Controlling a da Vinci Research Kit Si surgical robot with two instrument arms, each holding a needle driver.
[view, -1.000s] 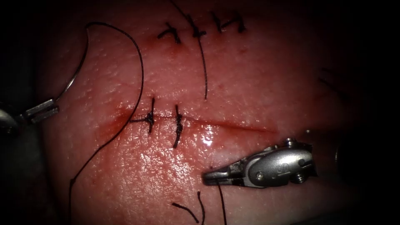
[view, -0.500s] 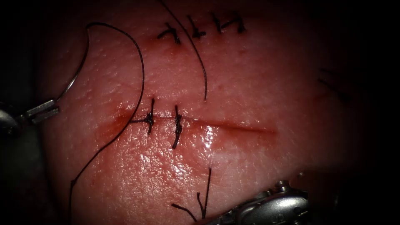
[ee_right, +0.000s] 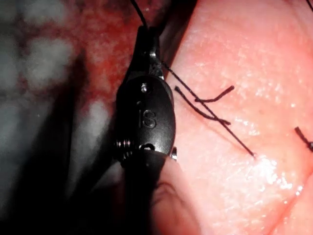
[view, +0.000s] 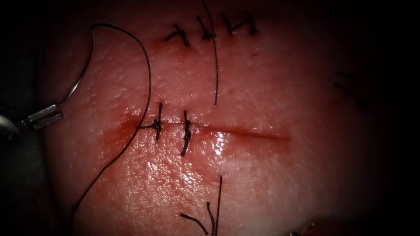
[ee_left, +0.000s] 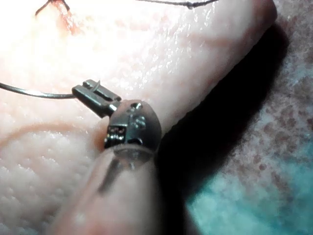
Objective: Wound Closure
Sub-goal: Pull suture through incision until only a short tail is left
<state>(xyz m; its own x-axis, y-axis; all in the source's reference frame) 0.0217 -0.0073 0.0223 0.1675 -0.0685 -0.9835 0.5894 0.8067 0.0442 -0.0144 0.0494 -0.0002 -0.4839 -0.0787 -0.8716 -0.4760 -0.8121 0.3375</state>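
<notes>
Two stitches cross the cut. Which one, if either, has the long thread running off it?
Neither stitch: the thread only passes by the left one's short tail and arcs up to the needle.

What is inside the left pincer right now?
The left pincer is shut on the needle near one end; its curve rises clear above the tissue. The gripped bit is hidden.

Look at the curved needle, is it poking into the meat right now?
No, the needle curves free above the tissue, held at one end by the left tool.
</notes>
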